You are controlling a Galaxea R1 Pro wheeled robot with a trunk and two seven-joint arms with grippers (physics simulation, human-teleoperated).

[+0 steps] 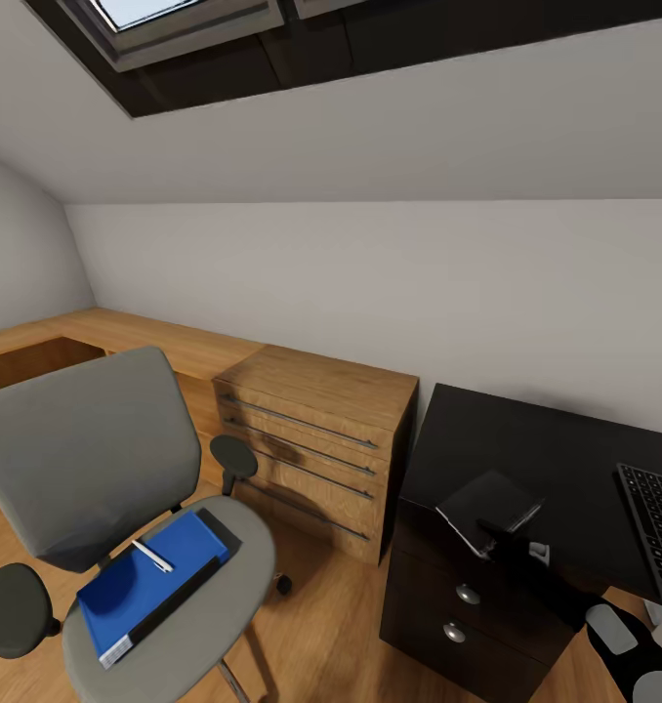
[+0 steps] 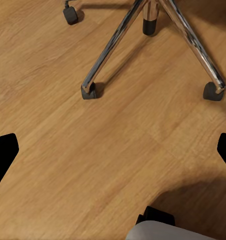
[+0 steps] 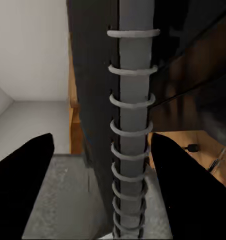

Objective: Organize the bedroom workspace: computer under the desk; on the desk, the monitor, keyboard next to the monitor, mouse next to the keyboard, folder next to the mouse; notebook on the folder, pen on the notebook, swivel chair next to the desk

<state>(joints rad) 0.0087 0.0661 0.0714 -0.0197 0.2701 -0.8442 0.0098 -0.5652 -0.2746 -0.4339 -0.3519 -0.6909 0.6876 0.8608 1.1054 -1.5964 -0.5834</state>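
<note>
The glossy black counter (image 1: 556,459) runs along the white wall on the robot's right, its dark drawer unit (image 1: 468,615) with round silver knobs facing the room, and it sits just beside a low oak chest (image 1: 316,444) that is no part of the job. The grey swivel chair (image 1: 97,459) stands on the wooden floor (image 2: 93,165) to the robot's left, apart from the counter and turned so its seat is open to reach, which is likely why the bright blue folder (image 1: 145,586) lies flat on that seat with a pen (image 1: 152,556) resting across it. The left wrist view looks down on the chair's chrome star base (image 2: 153,45) and castors, with the left hand (image 2: 113,150) spread wide and holding nothing, so it seems kept low and out of the way. The keyboard (image 1: 658,537) lies on the counter at the head view's right edge. The right hand (image 1: 502,537) is open around a dark spiral-bound notebook (image 1: 489,508) at the counter's near corner; in the right wrist view its wire spine (image 3: 130,130) runs between the two dark fingers (image 3: 23,185), which stand open around it. I judge the notebook is at the counter's edge pending the folder's move, since it must stack on top.
</note>
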